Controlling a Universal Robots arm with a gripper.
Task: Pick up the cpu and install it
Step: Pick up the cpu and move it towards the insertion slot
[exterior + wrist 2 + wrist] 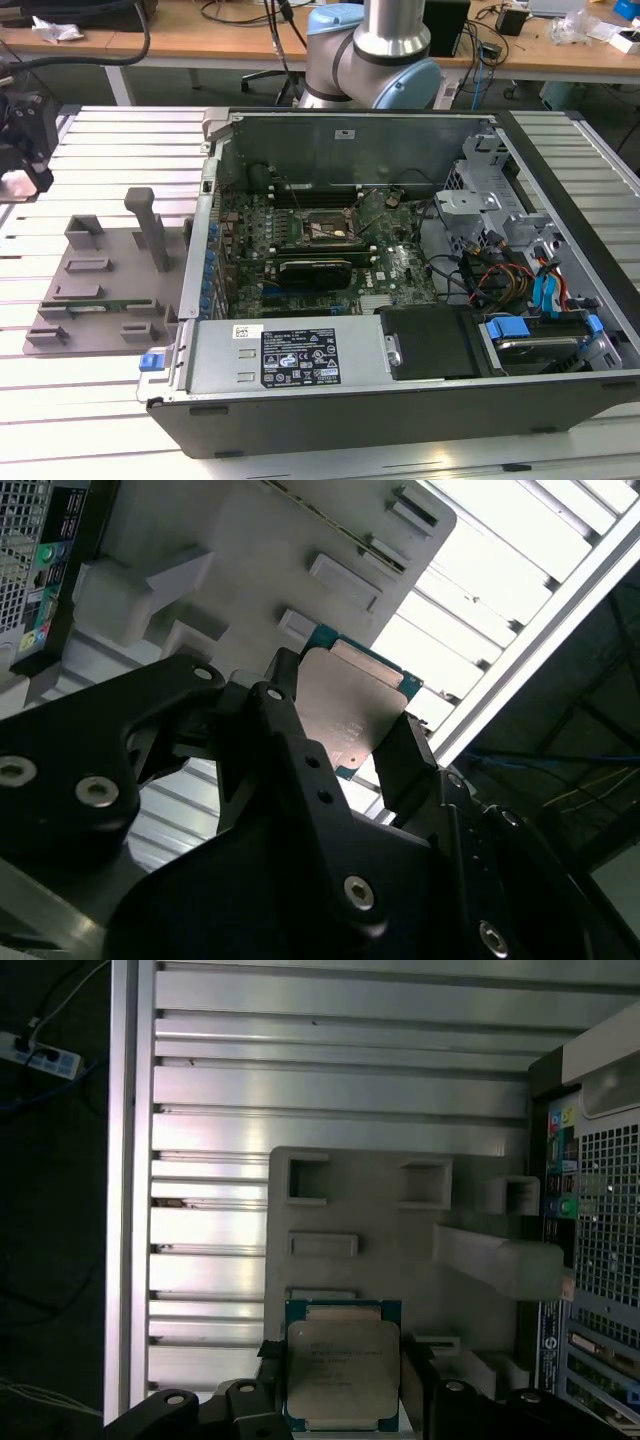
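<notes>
In both wrist views the cpu point(350, 705) point(342, 1368), a flat square chip with a silvery lid and a thin pale-green rim, sits between two black fingers point(410, 765) point(417, 1375). My gripper point(345, 735) point(342, 1385) is shut on its two opposite edges. In the exterior view the gripper point(25, 160) hangs above the slatted table at the far left, up and to the left of the grey fixture tray point(100, 290). The dark socket frame point(322, 228) lies on the motherboard inside the open computer case point(400, 380), well to the exterior view's right of the gripper.
The fixture tray point(340, 1210) carries an upright post point(150, 228) and several small raised blocks. The arm's base point(375, 60) stands behind the case. Drive cages, cables and a power supply box point(290, 355) crowd the case around the motherboard. The table's metal edge point(120, 1190) runs beside the tray.
</notes>
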